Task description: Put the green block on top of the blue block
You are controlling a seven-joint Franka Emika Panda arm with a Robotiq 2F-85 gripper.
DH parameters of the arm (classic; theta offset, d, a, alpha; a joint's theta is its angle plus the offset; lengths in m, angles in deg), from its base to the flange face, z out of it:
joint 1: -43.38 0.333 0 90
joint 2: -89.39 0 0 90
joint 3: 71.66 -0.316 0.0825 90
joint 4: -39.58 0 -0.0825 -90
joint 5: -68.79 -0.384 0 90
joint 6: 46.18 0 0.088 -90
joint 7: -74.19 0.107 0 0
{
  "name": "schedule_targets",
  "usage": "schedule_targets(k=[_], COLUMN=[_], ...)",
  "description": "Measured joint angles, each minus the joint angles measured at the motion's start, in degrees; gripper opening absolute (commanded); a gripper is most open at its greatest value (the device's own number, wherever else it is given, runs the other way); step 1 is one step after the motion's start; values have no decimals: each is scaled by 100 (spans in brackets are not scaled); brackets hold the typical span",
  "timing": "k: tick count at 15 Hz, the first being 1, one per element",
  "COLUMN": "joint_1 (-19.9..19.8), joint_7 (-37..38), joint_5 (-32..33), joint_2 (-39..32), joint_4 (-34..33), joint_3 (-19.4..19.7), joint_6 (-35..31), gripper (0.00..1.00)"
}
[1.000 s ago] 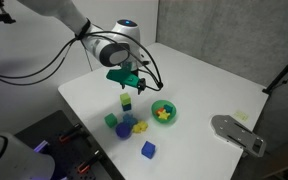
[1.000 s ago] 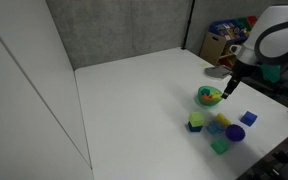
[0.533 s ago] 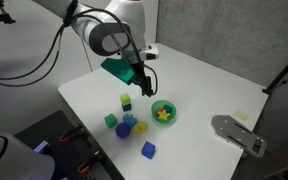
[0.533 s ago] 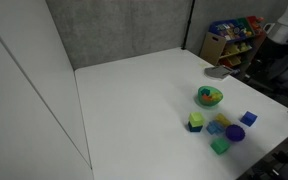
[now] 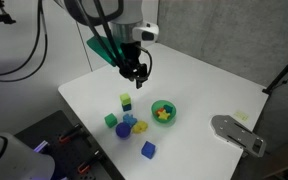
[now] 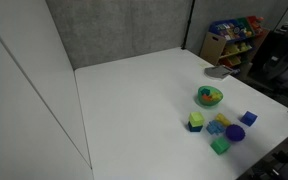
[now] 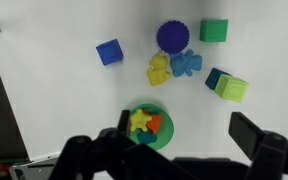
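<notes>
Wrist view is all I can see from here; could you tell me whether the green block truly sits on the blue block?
Observer: Yes. Seen from the side in an exterior view, the green block rests on top of the blue block.
Operator: Thank you. How high is the gripper?
Observer: In an exterior view the gripper hangs well above both blocks, apart from them.
Operator: Is anything on the table outside my frame?
Observer: A grey device lies at the edge of the table, off to the side of the toys.
</notes>
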Motion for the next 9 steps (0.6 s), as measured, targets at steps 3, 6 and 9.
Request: schedule_targets(k=[3, 6, 9], joint_1=[6, 23, 44], joint_7=[-5, -18, -39], joint_5=[-3, -7, -13], joint_2=[388, 689, 867], joint_4=[-154, -316, -378], joint_3=[1, 1, 3], joint_6=[526, 1029, 1236], gripper=[100, 100, 100])
